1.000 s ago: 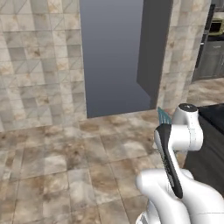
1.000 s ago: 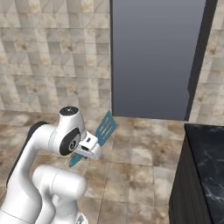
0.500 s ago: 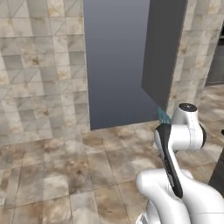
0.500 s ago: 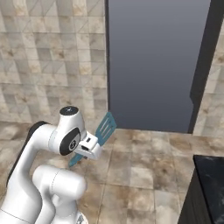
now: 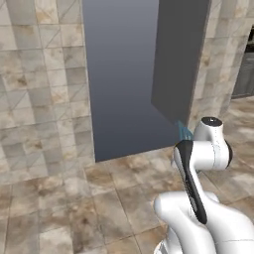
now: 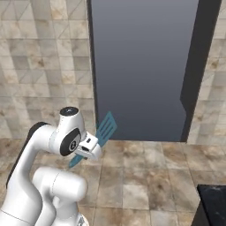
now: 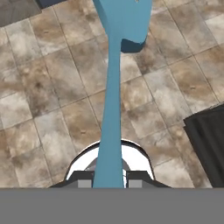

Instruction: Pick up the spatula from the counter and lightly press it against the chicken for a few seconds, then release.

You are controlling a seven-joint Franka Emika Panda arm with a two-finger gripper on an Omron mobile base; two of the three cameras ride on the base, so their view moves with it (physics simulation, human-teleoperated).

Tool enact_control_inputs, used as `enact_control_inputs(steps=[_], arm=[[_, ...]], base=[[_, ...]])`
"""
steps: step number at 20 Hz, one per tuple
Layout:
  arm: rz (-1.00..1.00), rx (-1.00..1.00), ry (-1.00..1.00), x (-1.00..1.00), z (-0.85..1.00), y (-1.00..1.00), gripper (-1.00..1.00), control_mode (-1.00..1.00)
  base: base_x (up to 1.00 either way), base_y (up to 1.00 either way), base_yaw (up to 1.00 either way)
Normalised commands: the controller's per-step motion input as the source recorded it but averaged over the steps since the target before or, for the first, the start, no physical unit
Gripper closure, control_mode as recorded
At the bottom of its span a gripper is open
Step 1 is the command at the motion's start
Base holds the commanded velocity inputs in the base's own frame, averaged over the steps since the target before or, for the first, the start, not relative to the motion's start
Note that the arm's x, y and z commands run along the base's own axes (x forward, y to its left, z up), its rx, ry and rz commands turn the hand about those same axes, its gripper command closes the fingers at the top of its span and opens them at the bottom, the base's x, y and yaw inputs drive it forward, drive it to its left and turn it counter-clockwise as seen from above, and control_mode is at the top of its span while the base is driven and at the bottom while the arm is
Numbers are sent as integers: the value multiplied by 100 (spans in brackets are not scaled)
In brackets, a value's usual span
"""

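- Carrying step: fingers [image 7: 139, 178] clenched on the spatula [image 7: 111, 109] handle, bottom centre of frame; blade above the floor [image 7: 52, 87]
- Next, likely: reach the chicken; press lightly

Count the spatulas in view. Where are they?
1. The blue spatula is clamped by its handle in the gripper, blade raised over the tiled floor, before the grey panel. More could lie out of frame.

Matt plastic spatula [image 7: 112, 109], mottled stone-tile floor [image 7: 48, 100] (smooth, faintly glossy)
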Motion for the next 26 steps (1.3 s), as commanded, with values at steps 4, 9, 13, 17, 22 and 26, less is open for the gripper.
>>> enact_control_inputs(steps=[4,9,13,17,22,26], arm=[[0,0,0,0,0,0,100,100],[0,0,0,0,0,0,100,100],[0,0,0,0,0,0,100,100],[0,0,0,0,0,0,100,100],[0,0,0,0,0,0,100,100],[0,0,0,0,0,0,100,100]], base=[[72,-17,-33],[56,-6,-36],[35,8,-33],[45,8,-35],[54,14,-44],[55,44,-45]])
